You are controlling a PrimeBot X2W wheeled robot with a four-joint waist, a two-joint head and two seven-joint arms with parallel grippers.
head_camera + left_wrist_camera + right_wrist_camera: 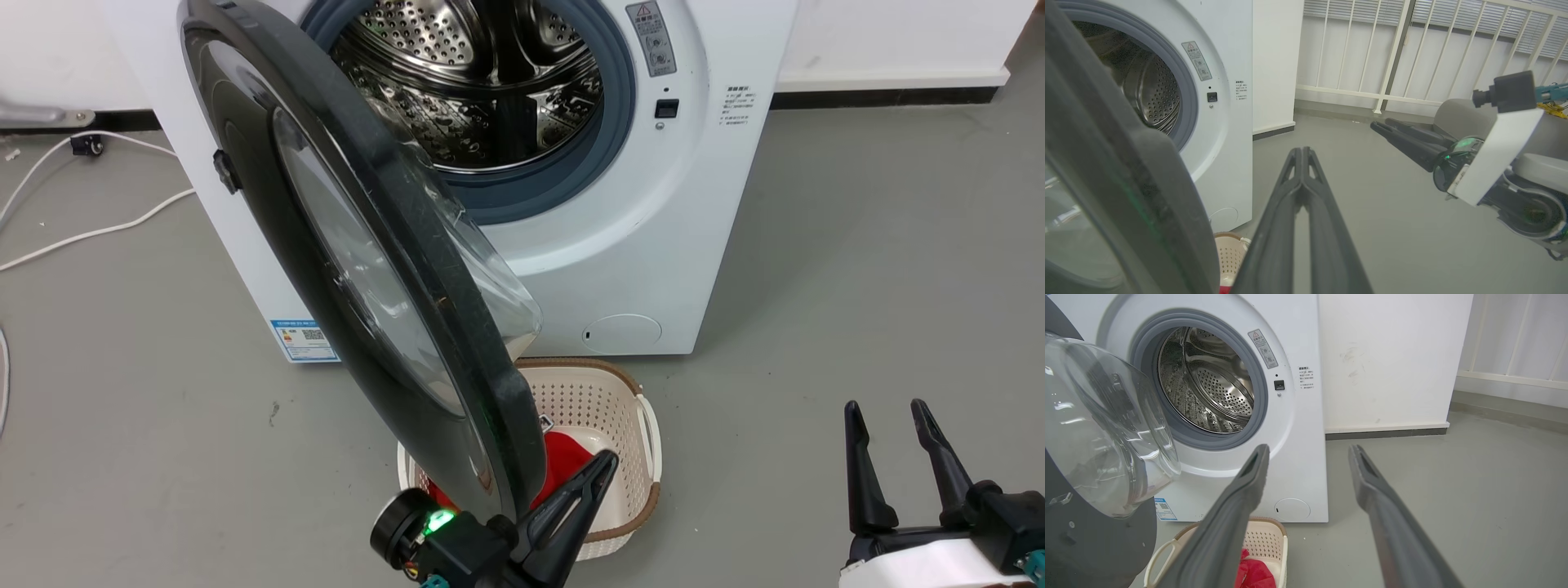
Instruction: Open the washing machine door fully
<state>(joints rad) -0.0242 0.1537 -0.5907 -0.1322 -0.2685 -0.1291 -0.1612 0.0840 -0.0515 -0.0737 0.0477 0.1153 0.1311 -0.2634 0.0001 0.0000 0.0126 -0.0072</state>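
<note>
One washing machine door (392,237) is swung partly out from the drum (478,77), its top cut off. One basket (645,433) holding one red cloth (565,459) is half hidden behind it. Two grippers are counted: the left gripper (1302,152) closed beside the door's edge, the right gripper (886,407) spread wide.

The door (359,269) is swung out at the left of the washing machine (653,245). A basket (596,400) is set on the floor (816,286) before it, under the door's edge, with a cloth (563,461) laid inside
</note>
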